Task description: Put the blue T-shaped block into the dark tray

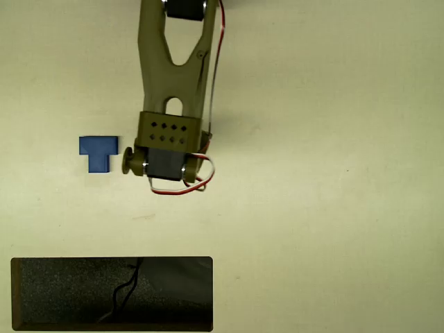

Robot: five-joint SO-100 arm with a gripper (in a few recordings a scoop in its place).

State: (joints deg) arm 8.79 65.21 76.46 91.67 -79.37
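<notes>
The blue T-shaped block (98, 152) lies flat on the table, well apart from the dark tray (69, 267) at six o'clock, untouched. A descent from here would likely miss it, since the arm sits just beside it at three o'clock. The gripper (166, 170) points downward; I cannot tell its opening.

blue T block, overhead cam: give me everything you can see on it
The blue T-shaped block is a small flat piece in solid blue, with a wide bar on top and a short stem pointing down in the overhead view. It lies flat on the pale table, left of the arm's wrist with a narrow gap between them. Nothing touches it. It sits well above the dark tray in the picture, over the tray's left half.
</notes>
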